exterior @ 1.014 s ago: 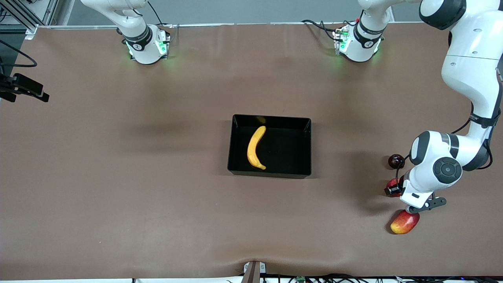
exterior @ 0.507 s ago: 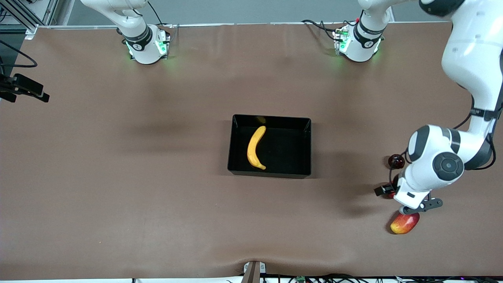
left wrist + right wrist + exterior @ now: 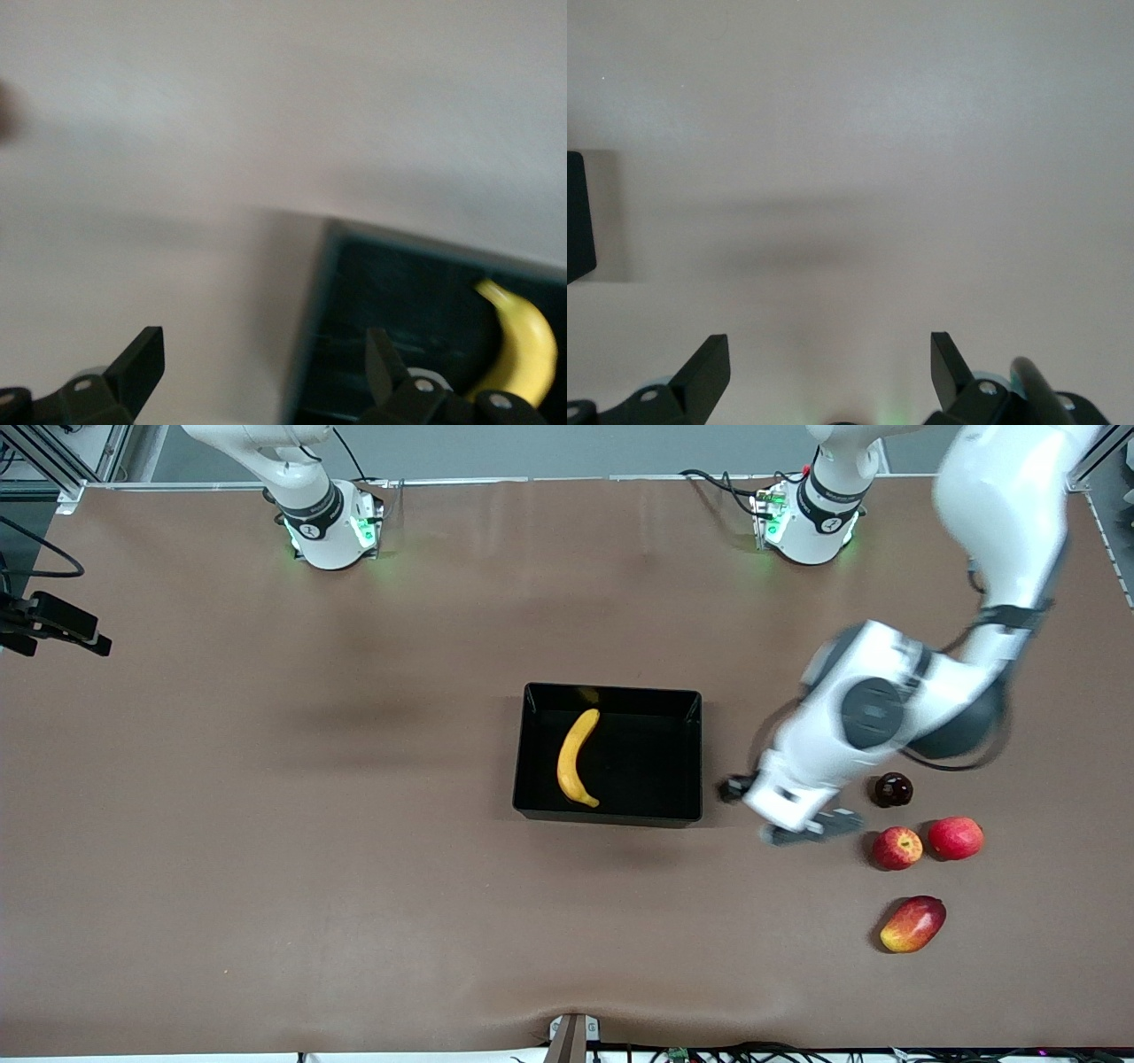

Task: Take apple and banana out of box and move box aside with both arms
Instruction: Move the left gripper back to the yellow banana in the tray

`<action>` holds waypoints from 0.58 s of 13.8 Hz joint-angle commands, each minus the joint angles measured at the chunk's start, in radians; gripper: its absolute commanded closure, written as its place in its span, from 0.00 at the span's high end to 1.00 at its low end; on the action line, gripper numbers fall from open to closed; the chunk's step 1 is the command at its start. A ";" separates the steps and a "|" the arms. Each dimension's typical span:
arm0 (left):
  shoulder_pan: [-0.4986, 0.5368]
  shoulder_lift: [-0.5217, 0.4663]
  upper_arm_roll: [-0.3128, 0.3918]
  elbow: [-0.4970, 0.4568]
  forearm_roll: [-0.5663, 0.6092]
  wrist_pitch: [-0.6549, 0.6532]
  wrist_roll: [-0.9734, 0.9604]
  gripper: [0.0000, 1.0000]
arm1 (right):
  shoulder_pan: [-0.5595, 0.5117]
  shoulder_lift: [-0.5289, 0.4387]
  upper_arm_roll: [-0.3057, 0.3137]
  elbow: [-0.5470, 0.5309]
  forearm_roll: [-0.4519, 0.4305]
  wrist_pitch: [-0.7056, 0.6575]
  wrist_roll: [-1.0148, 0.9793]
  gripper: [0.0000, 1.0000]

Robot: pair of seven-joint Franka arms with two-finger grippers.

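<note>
In the middle of the brown, matte counter (image 3: 266, 824) sits the box (image 3: 682, 753), a shallow rectangular tray of glossy black plastic with upright walls. Inside it, toward the right arm's end, lies the banana (image 3: 574, 760), long, curved and smooth yellow.

Toward the left arm's end of the counter rest four fruits. The apple (image 3: 897, 848), small, round and red with yellow streaks, sits on the counter just beside a plainer red round fruit (image 3: 955, 838). A small, dark, glossy fruit (image 3: 892, 789) lies farther from the front camera than the apple, and an oval red-yellow mango (image 3: 912, 924) lies nearer to that camera.

The left gripper (image 3: 261, 376) hangs over the bare counter between the box and the apple, beside the box wall; its wrist view, though blurred, seems to show the black jaws spread wide with nothing between them, the box edge and banana in sight.

The right gripper (image 3: 828, 372) waits over bare counter, its jaws likewise apart and holding nothing; a black corner, possibly the box, shows at the frame's edge.
</note>
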 commanded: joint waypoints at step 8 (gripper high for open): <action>-0.455 0.174 0.203 0.073 0.022 0.285 -0.297 1.00 | -0.004 0.024 0.010 0.022 0.017 -0.011 -0.015 1.00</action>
